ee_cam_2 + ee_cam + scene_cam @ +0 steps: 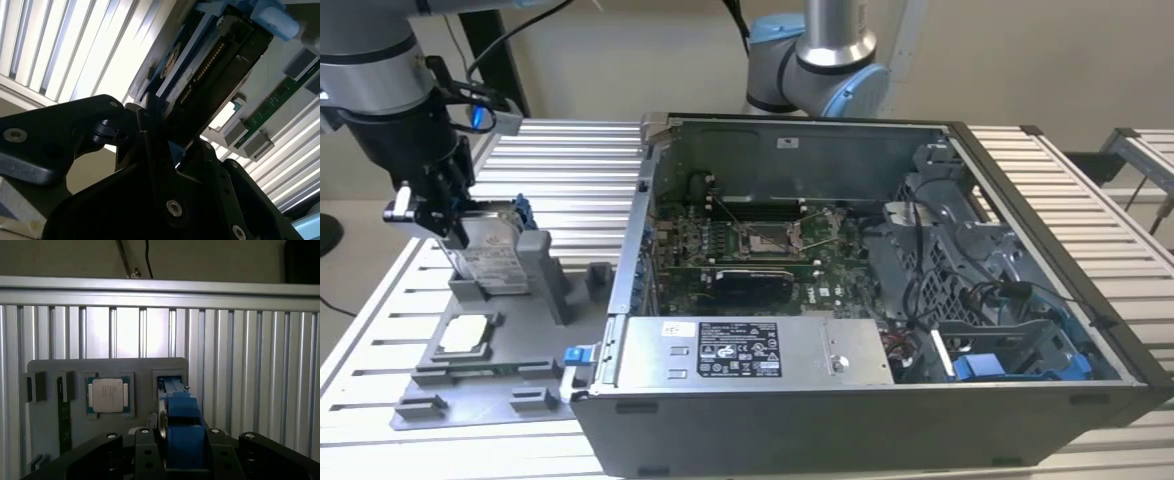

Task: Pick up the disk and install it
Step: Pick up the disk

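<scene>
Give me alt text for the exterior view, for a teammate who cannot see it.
The gripper clasps the top of the disk, which stands upright in a grey fixture at the exterior view's left. To its right lies an open computer case, motherboard exposed; a small square chip sits on the fixture.

The exterior view is looking down from high and a little back at the slatted table (1067, 200). It is taking in the open computer case (854, 420) mid-table and the grey holder (467, 395) near the table's edge at the exterior view's left. The first wrist view is peering past the claw (182, 440) straight onto that holder (107, 371), fairly near. The second wrist view is sitting very close, seemingly slanted, against the claw (170, 135) clasping the disk (215, 65). All three are sharing holder, disk and slats.
</scene>
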Tool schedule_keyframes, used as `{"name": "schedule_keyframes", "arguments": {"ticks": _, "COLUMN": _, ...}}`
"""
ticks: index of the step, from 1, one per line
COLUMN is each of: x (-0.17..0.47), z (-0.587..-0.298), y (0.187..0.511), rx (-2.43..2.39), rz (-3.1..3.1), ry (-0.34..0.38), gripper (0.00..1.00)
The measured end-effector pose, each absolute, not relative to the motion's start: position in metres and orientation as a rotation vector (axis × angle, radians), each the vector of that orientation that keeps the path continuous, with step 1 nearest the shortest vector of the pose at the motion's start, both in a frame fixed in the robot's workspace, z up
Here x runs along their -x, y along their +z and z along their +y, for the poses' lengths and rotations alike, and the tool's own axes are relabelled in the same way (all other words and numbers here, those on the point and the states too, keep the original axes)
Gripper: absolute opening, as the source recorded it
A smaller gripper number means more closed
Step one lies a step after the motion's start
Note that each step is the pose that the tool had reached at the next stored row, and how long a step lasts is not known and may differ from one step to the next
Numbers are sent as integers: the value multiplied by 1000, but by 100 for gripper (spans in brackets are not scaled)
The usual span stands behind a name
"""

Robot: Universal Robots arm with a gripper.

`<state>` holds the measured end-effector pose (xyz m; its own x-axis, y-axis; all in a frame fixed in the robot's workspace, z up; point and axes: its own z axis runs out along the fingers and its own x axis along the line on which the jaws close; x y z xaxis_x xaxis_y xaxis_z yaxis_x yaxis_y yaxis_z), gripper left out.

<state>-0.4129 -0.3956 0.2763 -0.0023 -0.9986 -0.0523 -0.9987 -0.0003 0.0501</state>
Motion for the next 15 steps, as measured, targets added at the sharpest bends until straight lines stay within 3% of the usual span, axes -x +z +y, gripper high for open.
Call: {"name": "schedule_keyframes", "arguments": {"ticks": 15, "x": 413, "z": -395, "y": 274, "rx": 2228, "rz": 2232, "ry": 88, "gripper": 0}}
